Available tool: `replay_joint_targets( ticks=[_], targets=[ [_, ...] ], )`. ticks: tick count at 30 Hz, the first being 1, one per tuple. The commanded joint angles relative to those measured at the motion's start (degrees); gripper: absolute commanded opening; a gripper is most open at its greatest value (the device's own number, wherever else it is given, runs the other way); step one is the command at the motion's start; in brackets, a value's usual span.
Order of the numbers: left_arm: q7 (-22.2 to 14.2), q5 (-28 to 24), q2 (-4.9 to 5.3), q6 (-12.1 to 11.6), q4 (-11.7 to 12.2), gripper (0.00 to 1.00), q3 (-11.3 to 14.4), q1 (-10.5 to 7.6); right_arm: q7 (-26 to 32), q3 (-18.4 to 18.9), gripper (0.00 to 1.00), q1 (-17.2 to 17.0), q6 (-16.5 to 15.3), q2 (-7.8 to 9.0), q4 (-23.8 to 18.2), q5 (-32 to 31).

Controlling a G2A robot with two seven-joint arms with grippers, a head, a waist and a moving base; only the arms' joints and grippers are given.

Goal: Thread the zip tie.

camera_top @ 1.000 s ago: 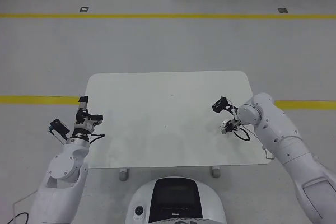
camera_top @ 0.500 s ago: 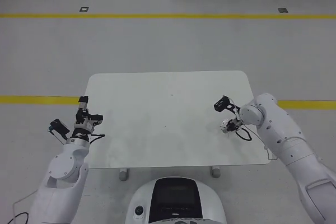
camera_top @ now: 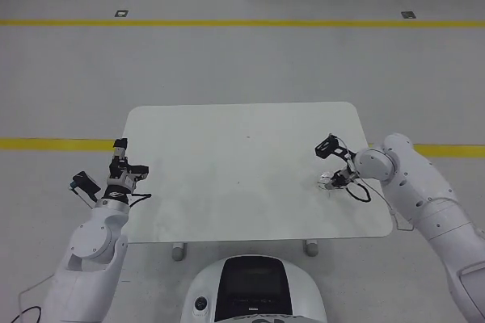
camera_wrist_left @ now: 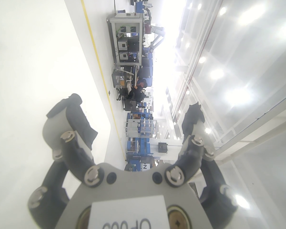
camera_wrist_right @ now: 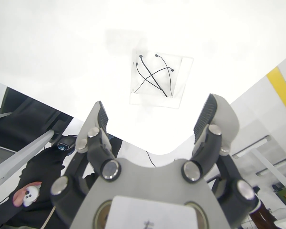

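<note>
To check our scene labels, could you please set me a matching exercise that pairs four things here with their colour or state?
Things:
1. zip ties
2. tray
3. left gripper
4. floor line

Descriptions:
A. yellow
B. open, holding nothing
C. black, lying crossed over one another
D. clear, resting on the white table

Pairs: 1-C; 2-D; 3-B; 4-A
</note>
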Motion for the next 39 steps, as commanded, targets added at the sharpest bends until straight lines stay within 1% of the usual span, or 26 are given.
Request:
replay_joint_targets(
  ticks=[1,5,10,15,16,17,20,22,27,30,36,39],
  targets=[
    [0.00,0.00,0.00,0.00,0.00,1.00,0.00,0.00,-0.76,-1.36,0.38,0.56,0.00,0.39,0.56,0.77],
    [0.00,0.00,0.00,0.00,0.00,1.00,0.00,0.00,-2.69,-4.51,0.31,1.97,0.00,0.96,1.79,1.93],
    [0.00,0.00,0.00,0.00,0.00,1.00,0.00,0.00,-5.90,-8.36,0.27,3.74,0.00,1.48,3.71,3.29],
    [0.00,0.00,0.00,0.00,0.00,1.00,0.00,0.00,-8.99,-11.78,0.18,5.33,0.00,1.70,6.10,4.06],
    [0.00,0.00,0.00,0.00,0.00,1.00,0.00,0.00,-9.74,-12.63,0.18,5.69,0.00,1.66,6.67,4.25],
    [0.00,0.00,0.00,0.00,0.00,1.00,0.00,0.00,-10.27,-13.26,0.18,5.92,0.00,1.61,7.21,4.44],
    [0.00,0.00,0.00,0.00,0.00,1.00,0.00,0.00,-11.46,-15.22,0.22,6.85,0.00,1.22,8.89,5.38],
    [0.00,0.00,0.00,0.00,0.00,1.00,0.00,0.00,-12.12,-16.37,0.22,7.39,0.00,0.98,9.65,5.91],
    [0.00,0.00,0.00,0.00,0.00,1.00,0.00,0.00,-14.17,-19.36,0.17,8.85,0.00,0.37,11.74,6.75],
    [0.00,0.00,0.00,0.00,0.00,1.00,0.00,0.00,-15.62,-21.05,0.16,9.55,0.00,0.02,12.94,7.00],
    [0.00,0.00,0.00,0.00,0.00,1.00,0.00,0.00,-17.93,-24.27,0.08,10.82,0.00,-0.69,15.24,7.62],
    [0.00,0.00,0.00,0.00,0.00,1.00,0.00,0.00,-18.54,-25.53,0.08,11.42,0.00,-1.01,16.29,8.09]
  ],
)
